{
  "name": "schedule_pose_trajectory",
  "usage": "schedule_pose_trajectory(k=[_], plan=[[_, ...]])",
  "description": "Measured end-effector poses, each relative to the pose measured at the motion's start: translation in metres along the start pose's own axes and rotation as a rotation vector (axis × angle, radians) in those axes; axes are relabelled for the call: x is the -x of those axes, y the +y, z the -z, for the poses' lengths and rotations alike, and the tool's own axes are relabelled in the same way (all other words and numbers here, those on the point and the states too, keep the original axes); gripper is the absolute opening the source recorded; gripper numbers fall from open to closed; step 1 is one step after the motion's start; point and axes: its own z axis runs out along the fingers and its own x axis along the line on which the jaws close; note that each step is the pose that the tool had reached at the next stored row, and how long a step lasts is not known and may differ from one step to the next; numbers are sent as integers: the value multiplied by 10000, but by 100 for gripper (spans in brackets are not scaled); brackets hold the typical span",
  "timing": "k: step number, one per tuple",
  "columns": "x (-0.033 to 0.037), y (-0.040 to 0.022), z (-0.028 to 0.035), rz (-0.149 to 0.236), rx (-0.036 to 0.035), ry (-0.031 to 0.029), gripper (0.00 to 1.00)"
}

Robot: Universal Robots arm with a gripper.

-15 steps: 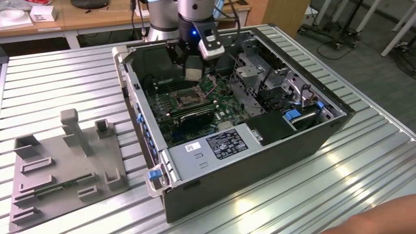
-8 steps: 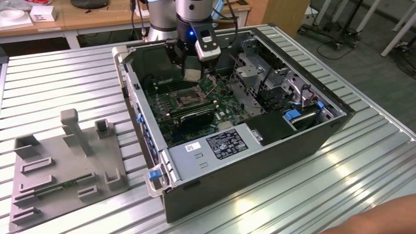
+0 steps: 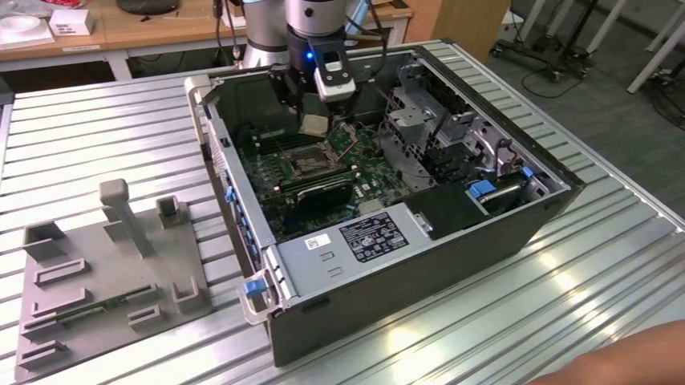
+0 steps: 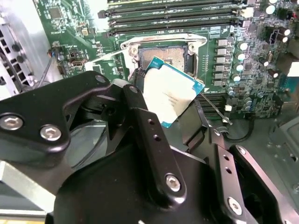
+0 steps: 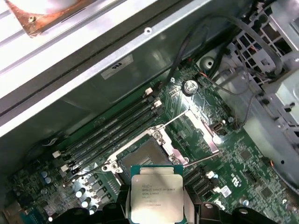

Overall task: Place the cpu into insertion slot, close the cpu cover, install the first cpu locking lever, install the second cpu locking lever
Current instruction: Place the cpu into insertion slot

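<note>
1. My gripper (image 4: 172, 109) is closed on the cpu (image 4: 170, 95). Its black fingers (image 4: 142, 123) pinch the chip by two opposite edges, and the silver-grey top faces the camera in both wrist views.
2. In the exterior view the gripper (image 3: 319, 108) hangs inside the open computer case (image 3: 428, 265), which lies on its side on the slatted metal table (image 3: 599, 281).
3. The cpu (image 5: 156, 198) is in the air above the motherboard (image 5: 243, 158) and just short of the insertion slot (image 5: 145, 156), so it is not seated. In the second wrist view it looks tilted to the board.
4. The slot's dark centre is uncovered. The cpu cover (image 5: 200, 133) is swung back at the slot's far edge, towards the round coin cell.
5. Two thin locking levers (image 5: 176, 119) stand free of the slot, unlatched and angled up off the board.
6. The long black memory slots (image 5: 112, 128) run along the slot's side, near the case wall.
7. A grey fixture tray (image 3: 107, 281) sits on the table at the exterior view's left, well apart from the case.
</note>
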Motion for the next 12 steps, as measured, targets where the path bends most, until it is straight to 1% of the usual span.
schedule_pose_trajectory(k=[5,12], plan=[[-18,-13,-6,-526,-21,-60,54],[-18,-15,-23,-1767,-70,-201,54]])
